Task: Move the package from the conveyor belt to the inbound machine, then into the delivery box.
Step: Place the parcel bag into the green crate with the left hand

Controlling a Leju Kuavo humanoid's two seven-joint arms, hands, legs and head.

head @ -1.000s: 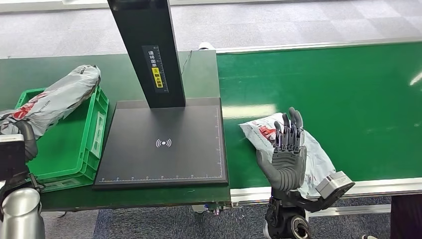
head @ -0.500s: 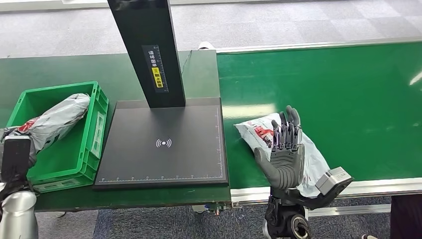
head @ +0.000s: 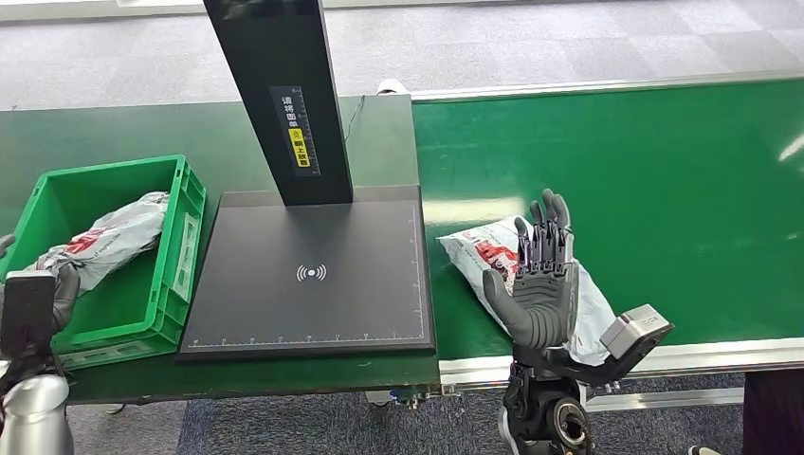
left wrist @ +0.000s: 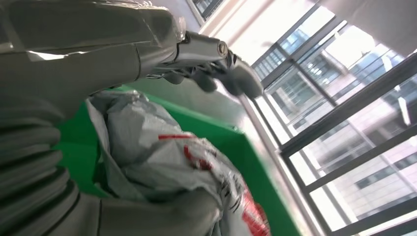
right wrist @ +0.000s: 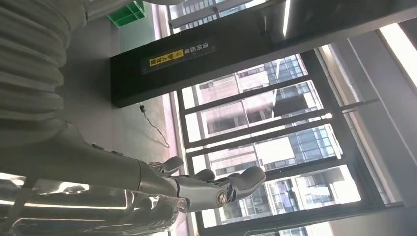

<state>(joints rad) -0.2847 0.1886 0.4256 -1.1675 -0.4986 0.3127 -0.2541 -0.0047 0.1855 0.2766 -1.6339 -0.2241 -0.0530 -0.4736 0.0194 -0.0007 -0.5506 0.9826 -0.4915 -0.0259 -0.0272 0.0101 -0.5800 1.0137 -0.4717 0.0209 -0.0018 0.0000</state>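
While my head view looks down on the green conveyor belt (head: pixel 664 171), the right robot hand (head: pixel 542 284) stands upright over a white package (head: pixel 493 251) lying on the belt beside the inbound machine (head: pixel 313 275), its fingers spread and holding nothing. On the far side, a grey package (head: pixel 109 237) lies in the green delivery box (head: pixel 185 204), the left robot hand (head: pixel 57 289) at its near end.

My left wrist view adds what the head view cannot: crumpled, glossy film (left wrist: pixel 162 152), soft and probably light, with the thumb (left wrist: pixel 162 216) against it, though the grip is open.

My right wrist view shows open fingertips (right wrist: pixel 241 179) against windows. I would pinch the belt package across its bulging middle, since slick film may slip.
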